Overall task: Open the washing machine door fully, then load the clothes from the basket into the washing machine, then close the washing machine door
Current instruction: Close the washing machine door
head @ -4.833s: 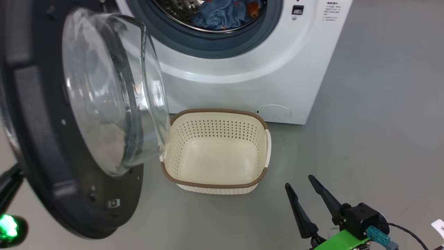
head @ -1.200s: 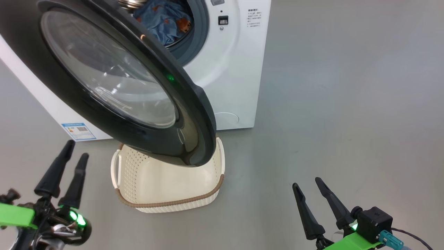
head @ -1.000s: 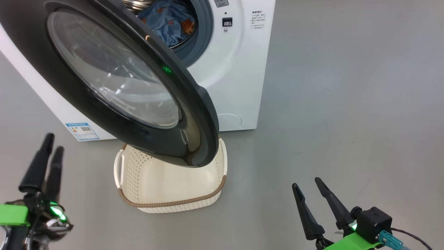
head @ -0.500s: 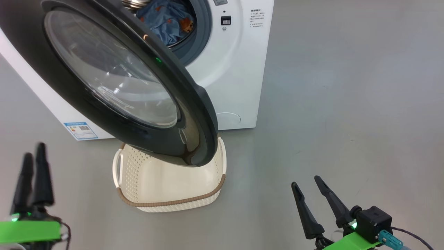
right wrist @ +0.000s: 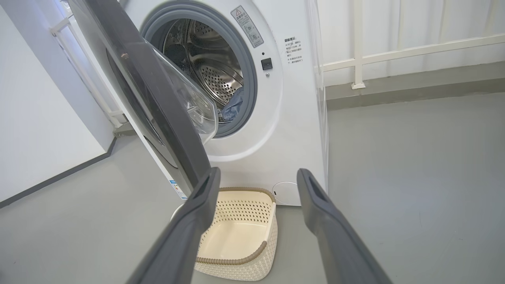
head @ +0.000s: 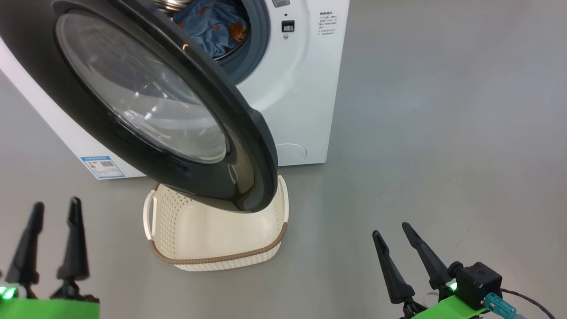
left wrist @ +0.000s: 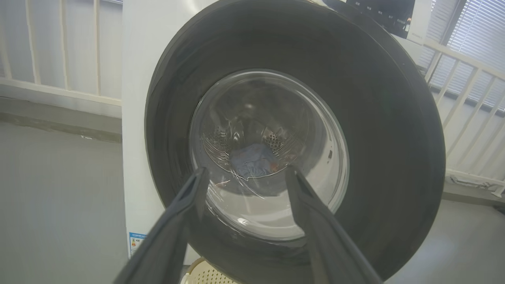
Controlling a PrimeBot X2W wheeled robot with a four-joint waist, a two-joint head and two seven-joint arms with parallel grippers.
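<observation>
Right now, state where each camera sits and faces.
Head view: on the robot's head, looking down at the washing machine door and basket; left fingers lower left, right fingers lower right.
Left wrist view: low, facing the door's outer glass; own fingers frame it.
Right wrist view: off the door's free edge, facing drum and basket; own fingers below.
Shared: all three show the door and the clothes inside.

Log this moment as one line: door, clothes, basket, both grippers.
door: part-open, above basket | clothes: inside washing machine | basket: empty | left gripper: open, free | right gripper: open, free
</observation>
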